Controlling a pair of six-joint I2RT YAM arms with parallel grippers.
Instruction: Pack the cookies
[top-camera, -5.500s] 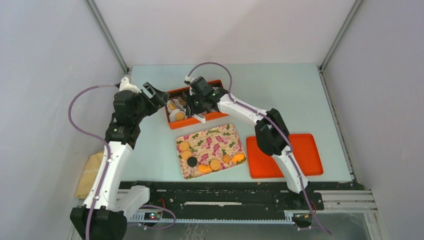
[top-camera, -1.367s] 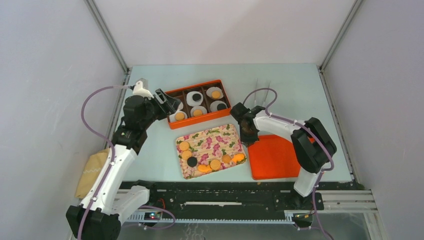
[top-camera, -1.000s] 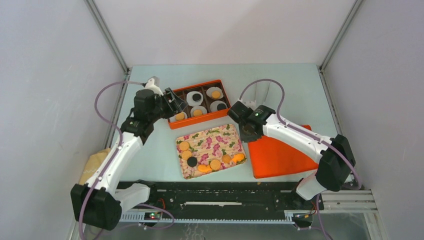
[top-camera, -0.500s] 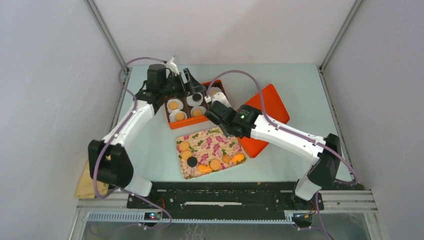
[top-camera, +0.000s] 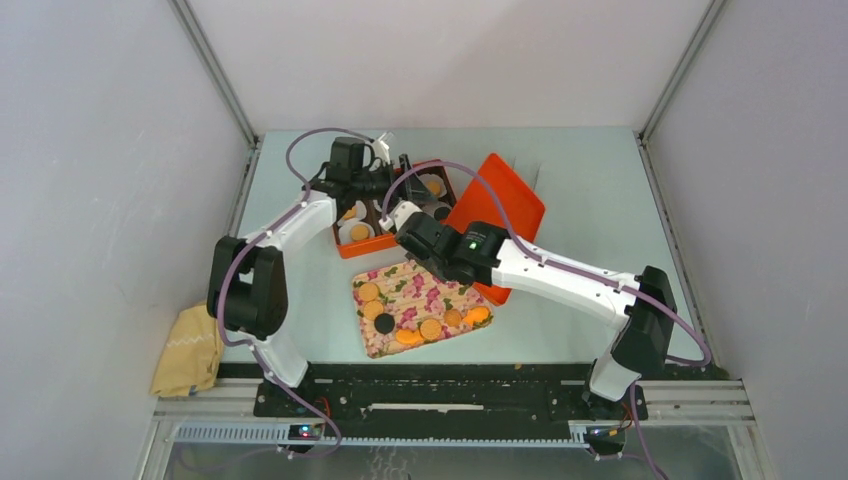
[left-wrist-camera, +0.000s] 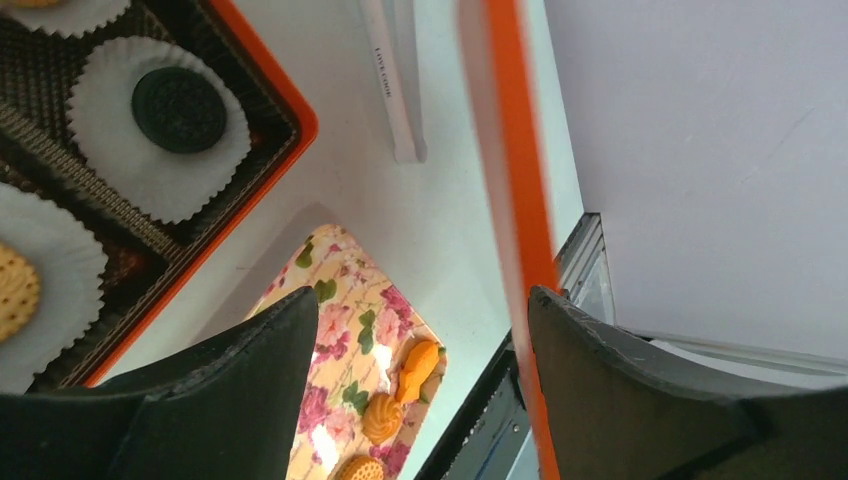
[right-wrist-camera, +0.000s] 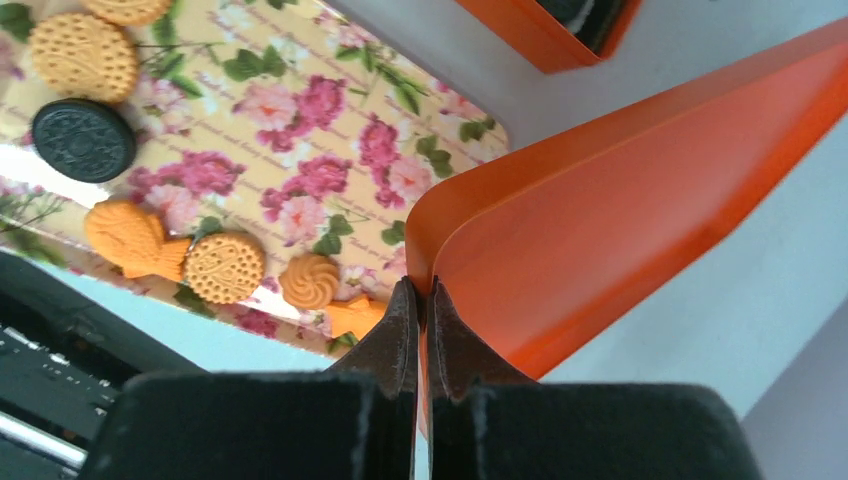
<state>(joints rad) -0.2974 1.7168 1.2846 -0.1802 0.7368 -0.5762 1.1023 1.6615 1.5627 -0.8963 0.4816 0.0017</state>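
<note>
Several cookies (top-camera: 431, 329) lie on the floral tray (top-camera: 440, 272), golden ones (right-wrist-camera: 224, 267) and a dark one (right-wrist-camera: 83, 140). More sit in white paper liners in the orange box (top-camera: 350, 248): a dark cookie (left-wrist-camera: 180, 95) and golden ones (top-camera: 360, 232). My right gripper (right-wrist-camera: 420, 292) is shut on a corner of the orange lid (right-wrist-camera: 620, 190). It holds the lid tilted up beside the box, over the tray's far right corner. My left gripper (left-wrist-camera: 420, 315) hangs open over the box's right end. The lid's edge (left-wrist-camera: 508, 150) runs between its fingers, close to the right one.
A thin white tool (left-wrist-camera: 390, 70) lies on the table to the right of the box. A yellow cloth (top-camera: 188, 350) sits off the table's left edge. The cage walls close in on three sides, and the black rail (top-camera: 450, 390) runs along the front.
My right arm lifted the orange lid off the table's right side and carried it left to the box. My left arm swung to the right over the box and its gripper stayed open.
</note>
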